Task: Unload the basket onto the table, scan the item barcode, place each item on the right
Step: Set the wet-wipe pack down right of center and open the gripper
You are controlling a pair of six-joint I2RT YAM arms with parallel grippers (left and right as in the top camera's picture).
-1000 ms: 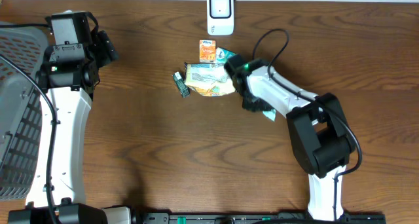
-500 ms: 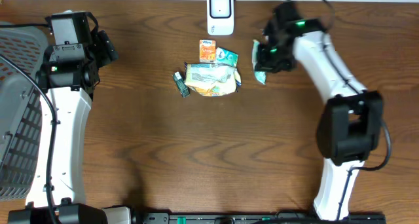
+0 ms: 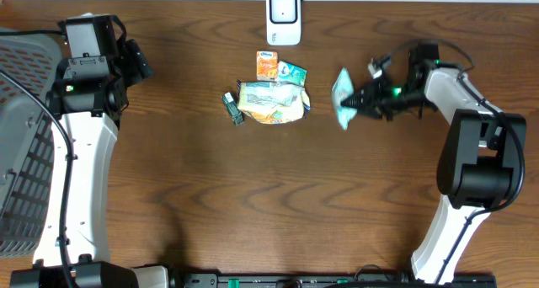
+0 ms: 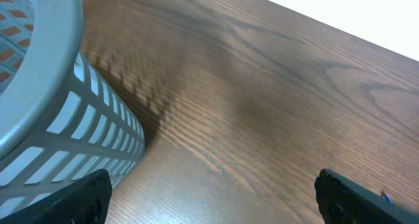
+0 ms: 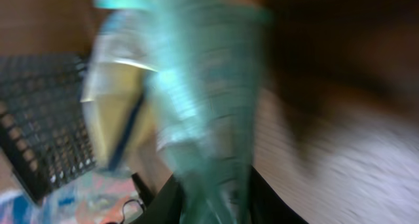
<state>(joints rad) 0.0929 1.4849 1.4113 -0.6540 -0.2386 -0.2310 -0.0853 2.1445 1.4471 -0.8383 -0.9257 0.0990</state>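
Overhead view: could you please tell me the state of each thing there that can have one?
teal packet: held in the right gripper's fingers, apart from the pile.
right gripper: opening around the teal packet.
left gripper: fingers wide open, empty.
scanner: at the table's far edge, the pile in front of it.
snack bag: lying in the pile, untouched.
basket: at the left edge; contents unclear.
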